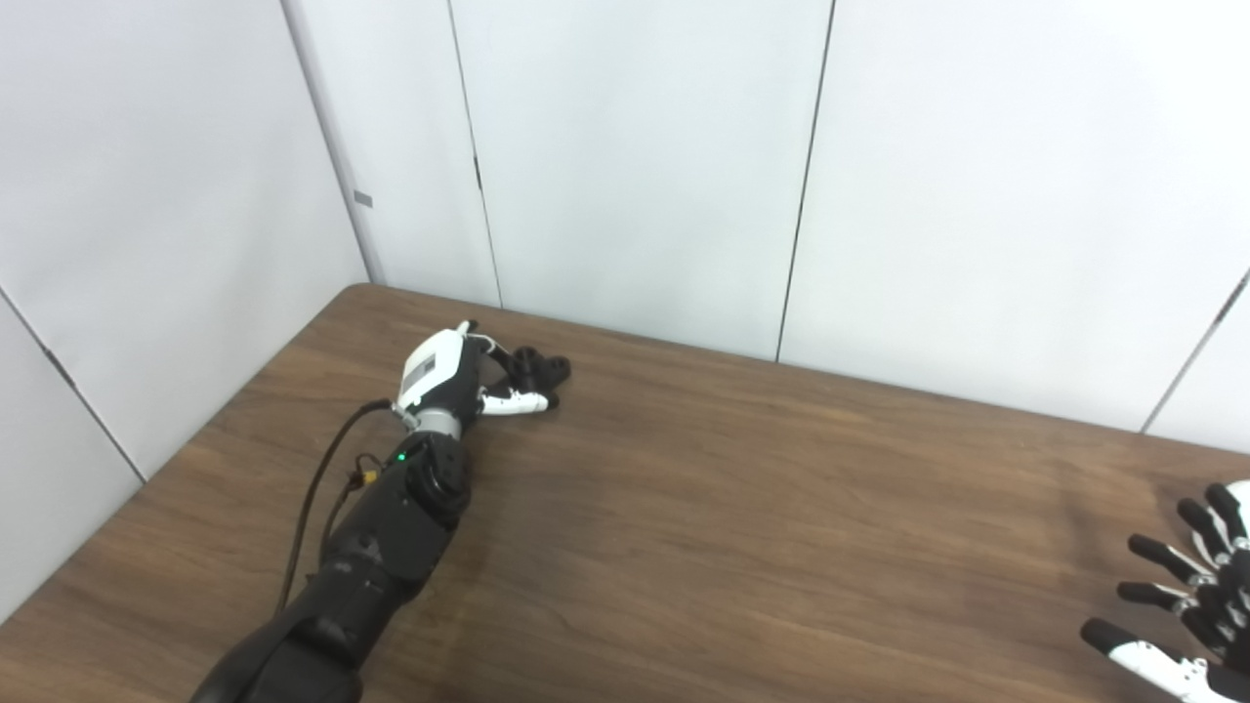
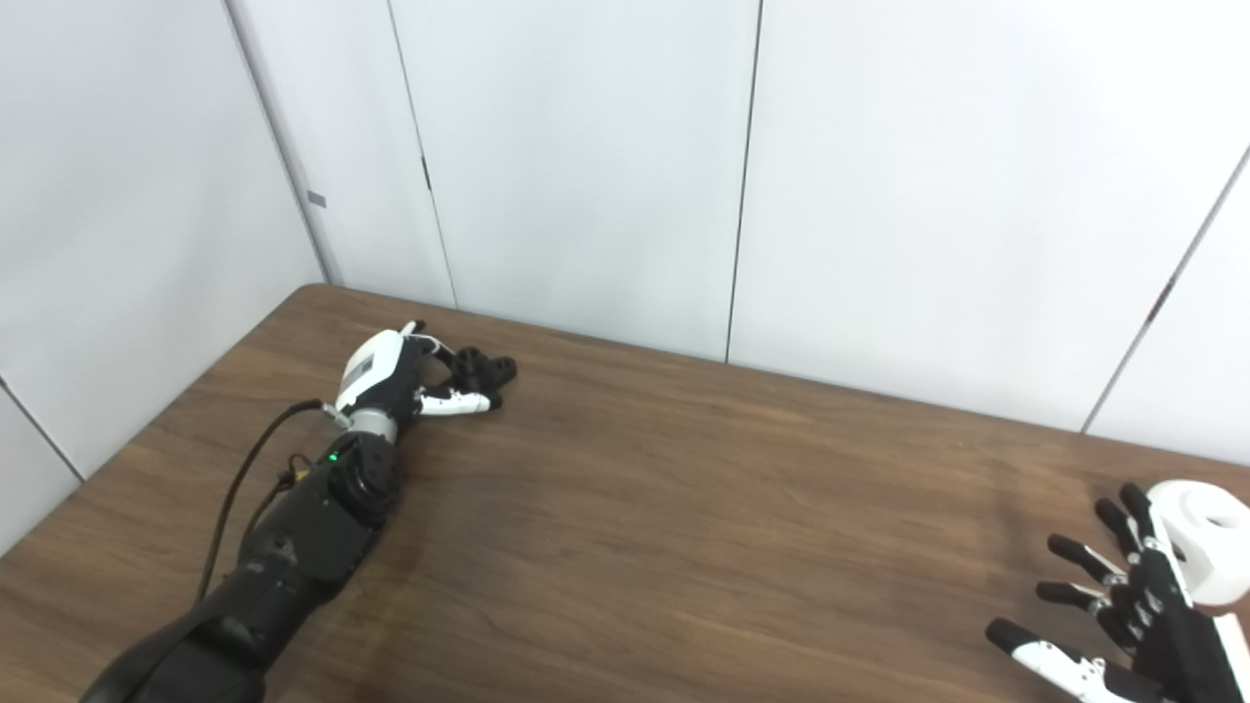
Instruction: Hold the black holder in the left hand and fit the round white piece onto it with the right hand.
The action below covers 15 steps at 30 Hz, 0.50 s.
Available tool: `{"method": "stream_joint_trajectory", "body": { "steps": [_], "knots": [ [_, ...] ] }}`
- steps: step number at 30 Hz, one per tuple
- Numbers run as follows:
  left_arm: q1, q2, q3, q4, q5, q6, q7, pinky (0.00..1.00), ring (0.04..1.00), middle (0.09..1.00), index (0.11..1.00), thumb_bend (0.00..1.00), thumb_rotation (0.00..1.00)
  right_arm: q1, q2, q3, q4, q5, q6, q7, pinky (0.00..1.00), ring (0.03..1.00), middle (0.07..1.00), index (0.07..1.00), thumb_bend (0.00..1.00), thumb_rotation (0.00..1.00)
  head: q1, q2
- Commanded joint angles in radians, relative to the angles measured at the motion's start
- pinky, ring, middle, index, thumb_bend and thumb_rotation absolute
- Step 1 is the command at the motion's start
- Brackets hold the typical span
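Observation:
The black holder [image 1: 539, 371] lies on the wooden table [image 1: 742, 508] near its far left corner. My left hand [image 1: 459, 376] reaches it from the left, with the white thumb [image 1: 516, 401] along its near side and the fingers [image 1: 488, 344] at its far side. They are not clamped on it. The round white piece [image 2: 1206, 547] sits at the table's right edge and is seen clearly only in the right eye view. My right hand [image 2: 1123, 605] is just left of it, fingers spread, holding nothing.
White wall panels [image 1: 635, 166] close off the table at the back and on the left. A black cable [image 1: 317, 488] loops off my left forearm over the table's left side. Bare wood spans the stretch between the two hands.

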Motion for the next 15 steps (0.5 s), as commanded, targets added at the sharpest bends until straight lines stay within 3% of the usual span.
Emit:
{"method": "stream_joint_trajectory", "body": {
  "steps": [1, 15],
  "knots": [
    [-0.005, 0.001, -0.02, 0.012, 0.005, -0.011, -0.023, 1.0, 1.0, 0.941, 0.484, 0.53, 0.06, -0.019, -0.005, -0.016, -0.043, 0.008, -0.006, -0.015, 0.62, 0.815, 0.964, 0.982, 0.62, 0.11, 0.002, 0.003],
    [0.026, 0.005, -0.039, 0.002, -0.016, -0.053, -0.055, 1.0, 1.0, 0.943, 0.484, 0.52, 0.06, -0.023, -0.001, -0.011, -0.056, -0.017, 0.01, -0.029, 0.63, 0.812, 0.964, 0.983, 0.59, 0.14, -0.009, 0.007]
  ]
}}
